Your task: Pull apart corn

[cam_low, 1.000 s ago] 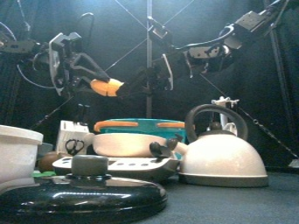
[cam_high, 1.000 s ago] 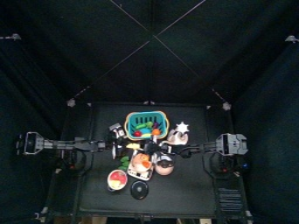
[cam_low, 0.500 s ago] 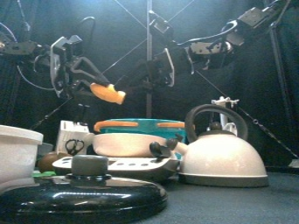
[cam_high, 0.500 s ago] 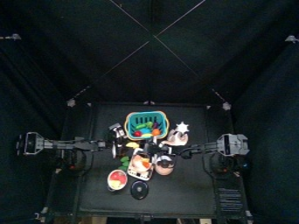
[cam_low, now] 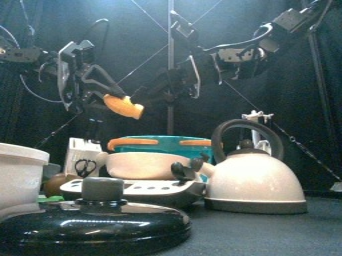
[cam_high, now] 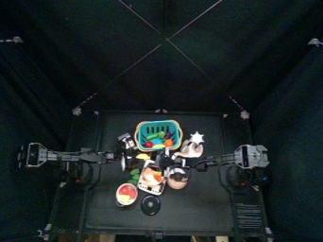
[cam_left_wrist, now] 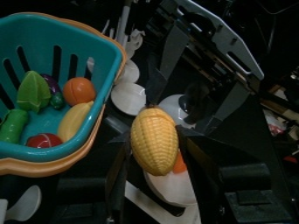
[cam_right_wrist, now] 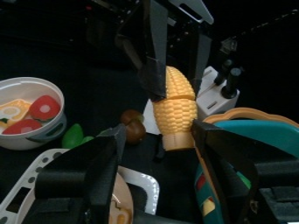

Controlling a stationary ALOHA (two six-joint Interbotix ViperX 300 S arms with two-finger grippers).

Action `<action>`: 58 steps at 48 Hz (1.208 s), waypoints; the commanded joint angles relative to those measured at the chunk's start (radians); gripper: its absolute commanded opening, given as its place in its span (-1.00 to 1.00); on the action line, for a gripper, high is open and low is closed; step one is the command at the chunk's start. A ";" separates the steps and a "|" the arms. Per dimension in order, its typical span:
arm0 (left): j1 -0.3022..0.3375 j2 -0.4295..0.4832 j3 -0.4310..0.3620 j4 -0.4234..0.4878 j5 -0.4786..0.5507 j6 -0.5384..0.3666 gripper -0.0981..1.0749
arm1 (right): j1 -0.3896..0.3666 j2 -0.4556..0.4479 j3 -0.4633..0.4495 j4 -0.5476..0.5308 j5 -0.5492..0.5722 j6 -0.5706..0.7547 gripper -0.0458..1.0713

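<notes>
1. Yellow and ribbed, the corn (cam_left_wrist: 156, 140) is near the middle of the left wrist view, pinched between the left gripper (cam_left_wrist: 152, 179)'s jaws; this view is also showing the teal basket (cam_left_wrist: 100, 105) just beside it, holding toy vegetables.
2. The right wrist view is showing what the others hide: the corn (cam_right_wrist: 176, 109) standing between the right gripper (cam_right_wrist: 158, 166)'s spread jaws, neither pad clearly touching it, with a white bowl (cam_right_wrist: 24, 109) of toy food off to one side.
3. In the front view both arms are hanging high above the table, the left gripper (cam_low: 94, 85) tilting inward with the cob (cam_low: 123, 102) at its tip, and the right gripper (cam_low: 187, 80) is meeting it from the other side.
4. A white kettle (cam_low: 251, 172) and a black lid (cam_low: 94, 222) are sitting well below both grippers.
</notes>
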 commanded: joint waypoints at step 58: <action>-0.002 -0.002 -0.035 0.017 -0.005 0.002 0.17 | -0.037 -0.008 -0.064 -0.025 0.069 0.000 0.67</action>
